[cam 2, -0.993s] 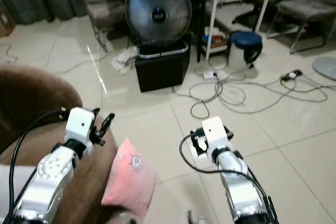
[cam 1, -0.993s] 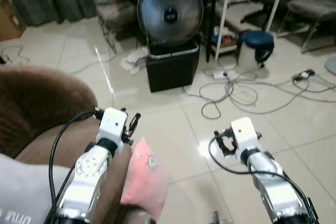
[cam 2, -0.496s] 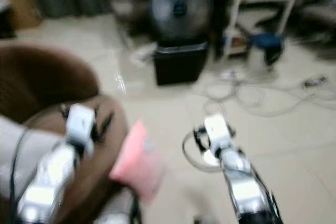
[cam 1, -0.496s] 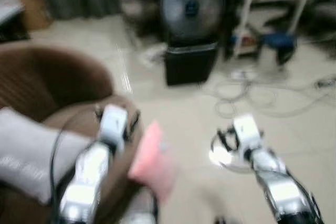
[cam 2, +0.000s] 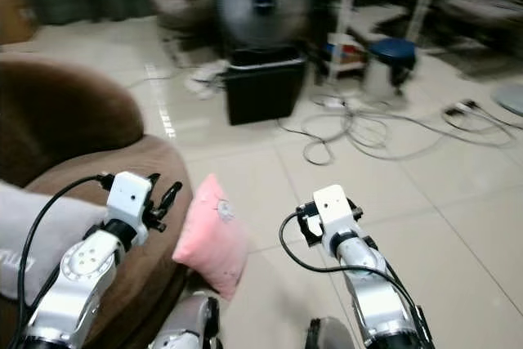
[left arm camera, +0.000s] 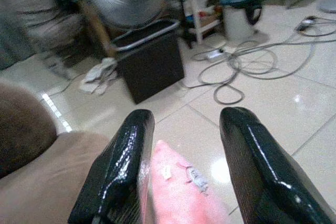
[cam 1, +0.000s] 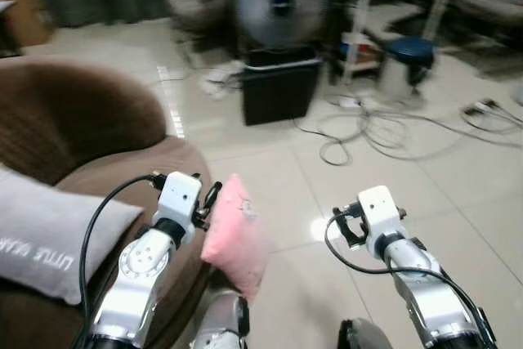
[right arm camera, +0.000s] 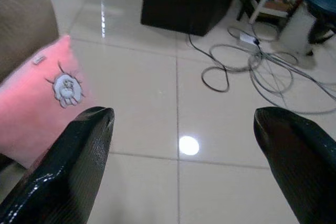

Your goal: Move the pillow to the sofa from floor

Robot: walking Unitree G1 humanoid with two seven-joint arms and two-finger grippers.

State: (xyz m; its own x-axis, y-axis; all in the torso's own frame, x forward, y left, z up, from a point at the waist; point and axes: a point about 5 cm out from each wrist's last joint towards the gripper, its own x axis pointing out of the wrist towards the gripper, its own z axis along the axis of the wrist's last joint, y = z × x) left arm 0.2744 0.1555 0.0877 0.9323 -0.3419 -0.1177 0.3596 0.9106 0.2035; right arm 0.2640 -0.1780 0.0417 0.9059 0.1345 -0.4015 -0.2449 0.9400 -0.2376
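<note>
Pink pillow (cam 1: 234, 233) leaning upright against sofa (cam 1: 98, 177), lying just beside and below left gripper (cam 1: 210, 199), fingers apart; right gripper (cam 1: 341, 225), fingers spread, waiting farther off.

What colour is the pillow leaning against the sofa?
The pillow is pink with a small grey-white motif, clearest in the right wrist view.

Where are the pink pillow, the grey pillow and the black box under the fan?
pink pillow (cam 1: 235, 234), left eye view, middle of its face.
grey pillow (cam 1: 49, 239), left eye view, middle of its top, on the sofa.
black box (cam 2: 263, 94), right eye view, front wall.
</note>
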